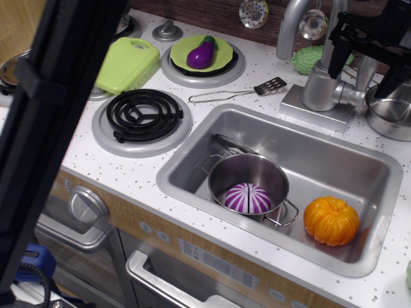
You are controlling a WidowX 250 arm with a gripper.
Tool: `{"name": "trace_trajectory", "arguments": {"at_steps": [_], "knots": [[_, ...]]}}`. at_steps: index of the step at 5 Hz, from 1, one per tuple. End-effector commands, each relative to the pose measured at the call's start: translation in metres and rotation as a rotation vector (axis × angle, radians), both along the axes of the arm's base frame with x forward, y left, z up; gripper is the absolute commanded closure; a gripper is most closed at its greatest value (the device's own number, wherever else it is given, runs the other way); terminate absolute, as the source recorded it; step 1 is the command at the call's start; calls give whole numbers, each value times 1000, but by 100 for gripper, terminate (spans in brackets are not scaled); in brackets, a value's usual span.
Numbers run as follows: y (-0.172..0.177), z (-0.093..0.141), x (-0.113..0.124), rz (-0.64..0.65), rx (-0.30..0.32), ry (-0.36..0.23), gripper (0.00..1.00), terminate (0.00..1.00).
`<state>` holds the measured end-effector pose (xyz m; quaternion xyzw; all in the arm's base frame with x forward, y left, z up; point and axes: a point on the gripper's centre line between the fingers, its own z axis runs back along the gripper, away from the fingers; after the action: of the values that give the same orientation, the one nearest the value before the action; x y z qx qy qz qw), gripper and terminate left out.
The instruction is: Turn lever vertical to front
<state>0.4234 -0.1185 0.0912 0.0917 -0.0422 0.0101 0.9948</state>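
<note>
Gripper (361, 46) is black, top right, directly over the faucet body (321, 86); fingers (340, 40) point down with a visible gap between them, holding nothing, though contact with the faucet can't be confirmed from this angle. Lever (363, 80): short silver handle off the right side of the faucet body, bent upward at its end, rising toward the gripper, sitting between the faucet body and a steel bowl (390, 112) at the right edge. Rest, biggest first: one white speckled counter (128, 173); one dark out-of-focus bar (58, 128) crossing the left foreground; one steel sink (359, 173), holding one handled steel pot (247, 176) with a purple-and-white striped ball (248, 198) inside, plus one orange pumpkin (331, 220) beside the pot on the sink floor. Two burners clearly in view: black coil one (142, 115) front, rear one (192, 72) carrying a green plate (221, 48) with one purple eggplant (201, 54). One lime-green cutting board (127, 64) left of that. One curved spout (292, 25) behind the faucet, one bumpy green vegetable (311, 59) by it. One small metal spatula (241, 92) flat on the counter between the rear burner and the faucet base. One grey knob (87, 204) on the front panel.
</note>
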Motion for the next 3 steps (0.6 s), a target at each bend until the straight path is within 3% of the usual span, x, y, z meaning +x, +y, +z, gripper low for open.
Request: {"name": "trace_trajectory", "arguments": {"at_steps": [1,3], "knots": [[0,0,0,0,0,0,0,0],[-9,25,11,2,19,-117,0,0]]}}
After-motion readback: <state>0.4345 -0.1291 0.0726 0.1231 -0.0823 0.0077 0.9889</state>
